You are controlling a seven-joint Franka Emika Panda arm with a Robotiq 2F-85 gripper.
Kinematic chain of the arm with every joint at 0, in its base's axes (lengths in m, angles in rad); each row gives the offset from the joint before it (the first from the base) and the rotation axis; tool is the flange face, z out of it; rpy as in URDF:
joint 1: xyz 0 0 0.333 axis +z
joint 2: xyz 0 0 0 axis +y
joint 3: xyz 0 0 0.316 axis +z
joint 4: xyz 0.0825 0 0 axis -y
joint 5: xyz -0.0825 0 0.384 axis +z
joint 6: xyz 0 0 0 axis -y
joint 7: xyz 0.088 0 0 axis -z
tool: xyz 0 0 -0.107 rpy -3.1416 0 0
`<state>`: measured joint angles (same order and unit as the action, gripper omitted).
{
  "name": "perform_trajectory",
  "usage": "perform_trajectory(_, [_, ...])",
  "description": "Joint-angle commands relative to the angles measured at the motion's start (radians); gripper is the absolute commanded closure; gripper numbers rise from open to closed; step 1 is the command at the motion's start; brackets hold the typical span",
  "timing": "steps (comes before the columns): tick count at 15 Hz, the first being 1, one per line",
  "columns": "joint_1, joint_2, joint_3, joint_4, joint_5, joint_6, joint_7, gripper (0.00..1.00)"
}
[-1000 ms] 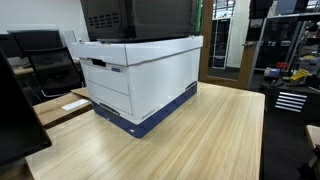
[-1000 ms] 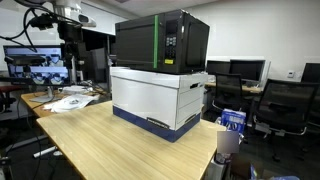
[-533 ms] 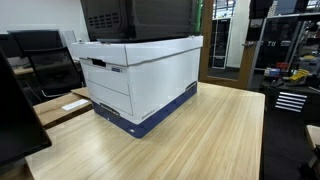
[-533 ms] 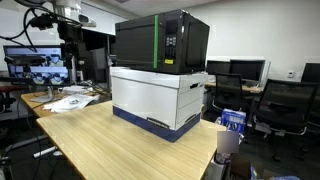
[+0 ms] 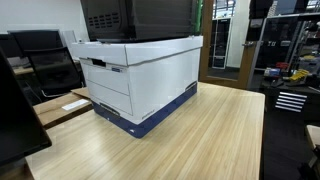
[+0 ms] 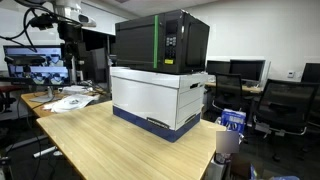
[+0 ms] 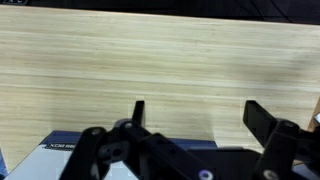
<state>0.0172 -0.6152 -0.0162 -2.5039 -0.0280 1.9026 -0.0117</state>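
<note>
A white cardboard box [image 5: 140,75] with a dark blue base stands on the light wooden table [image 5: 210,140], seen in both exterior views, box [image 6: 155,98]. A black microwave-like appliance [image 6: 160,42] with a green stripe sits on top of it. Exterior view 2 shows the arm. In the wrist view my gripper [image 7: 195,112] hangs above bare table wood [image 7: 150,60], its two black fingers [image 7: 139,110] wide apart with nothing between them. The box's blue and white edge [image 7: 60,145] shows at the lower left, under the gripper body.
Office chairs [image 6: 290,105] and monitors stand around the table. Papers [image 6: 65,98] lie on the far table end near the arm. A blue and white carton [image 6: 232,122] sits beside the table's edge. A drawer cabinet [image 5: 290,100] stands at the side.
</note>
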Motion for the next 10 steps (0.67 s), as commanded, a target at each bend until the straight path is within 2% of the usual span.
perform_trajectory(1, [-0.006,0.000,0.005,0.002,0.003,-0.002,-0.003,0.00])
perform_trajectory(6, [-0.024,0.041,-0.002,0.005,-0.028,0.066,-0.006,0.00])
perform_trajectory(10, [-0.043,0.074,-0.015,-0.004,-0.064,0.195,-0.018,0.00])
